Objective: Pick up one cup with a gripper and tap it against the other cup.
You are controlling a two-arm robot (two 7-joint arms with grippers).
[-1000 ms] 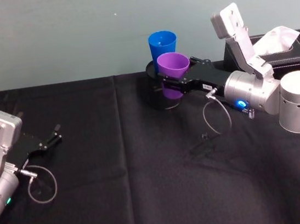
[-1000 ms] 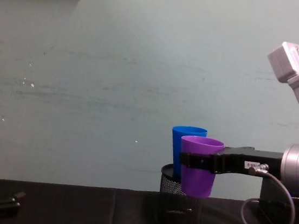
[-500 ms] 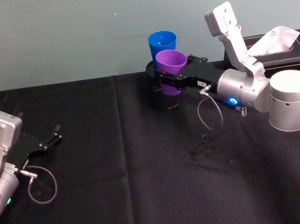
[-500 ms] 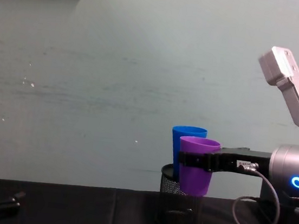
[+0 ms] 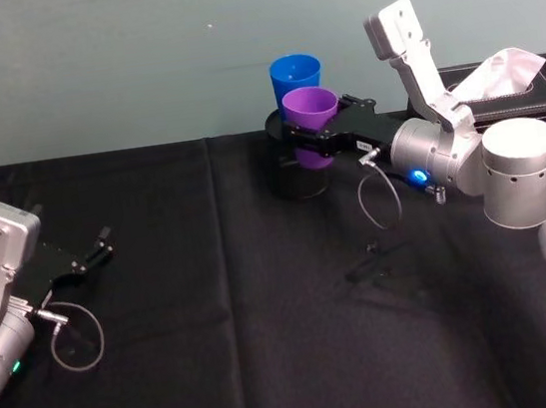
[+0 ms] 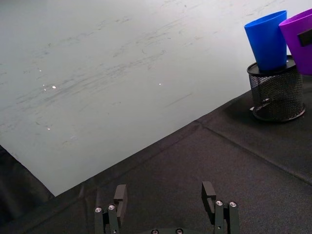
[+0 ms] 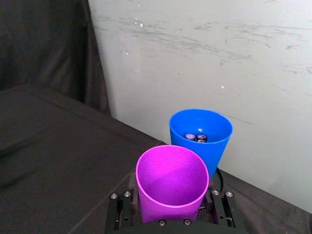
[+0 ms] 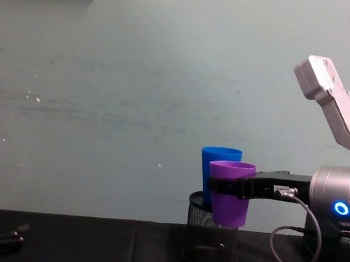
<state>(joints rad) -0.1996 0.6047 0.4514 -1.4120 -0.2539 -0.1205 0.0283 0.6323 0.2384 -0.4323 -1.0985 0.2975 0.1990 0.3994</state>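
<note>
Two smooth, tapered plastic tumblers stand at the far side of the matte black cloth (image 5: 222,352). The wide-rimmed purple cup (image 5: 311,108) is upright and raised clear of the cloth. It is clamped at mid-height by the right gripper (image 5: 318,126), whose flat black jaws are closed against its wall. The blue cup (image 5: 294,72), taller and narrower, stands on an upturned round black wire-mesh pen holder (image 5: 300,182) directly behind. The cups are just beside each other, and contact cannot be judged. The left gripper (image 5: 94,256) is held above the cloth at the robot's left, fingers spread apart, holding nothing.
</note>
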